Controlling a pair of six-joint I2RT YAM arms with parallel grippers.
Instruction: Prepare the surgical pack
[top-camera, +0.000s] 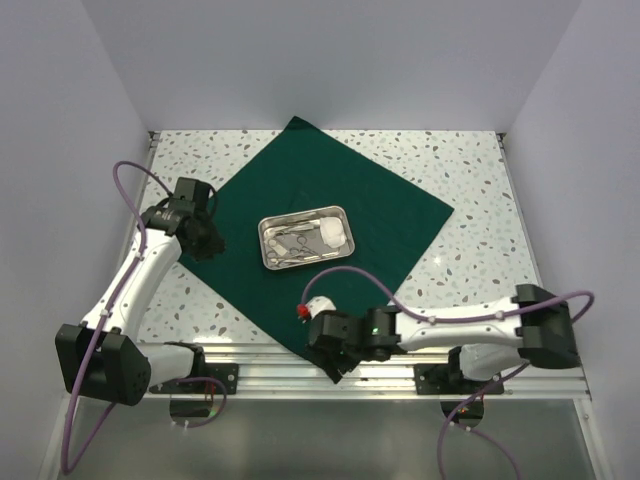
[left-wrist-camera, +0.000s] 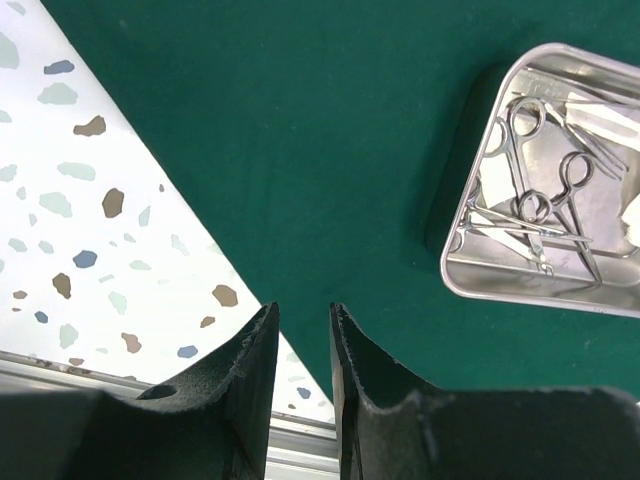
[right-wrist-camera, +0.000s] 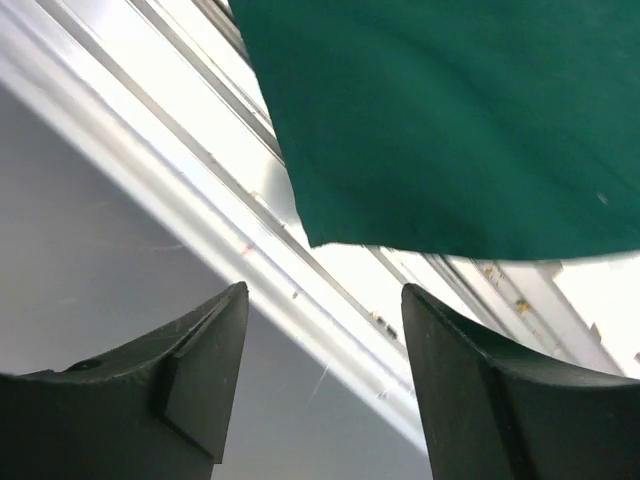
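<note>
The surgical pack (top-camera: 300, 170) lies spread flat on the desk (top-camera: 460, 160), a steel tray (top-camera: 300, 213) at its middle. Over its left corner the left fingers (left-wrist-camera: 250, 380) hover, narrowly parted and empty. The right fingers (right-wrist-camera: 200, 370) are wide apart, holding nothing, near its near corner at the desk's front rail.

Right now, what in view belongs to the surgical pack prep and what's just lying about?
Belongs to the job:
- green cloth, spread flat
- steel tray sitting on it
- scissor-handled instruments and white gauze in the tray

Just lying about:
- no other loose items visible
- only the speckled table and the aluminium rail at its near edge
</note>
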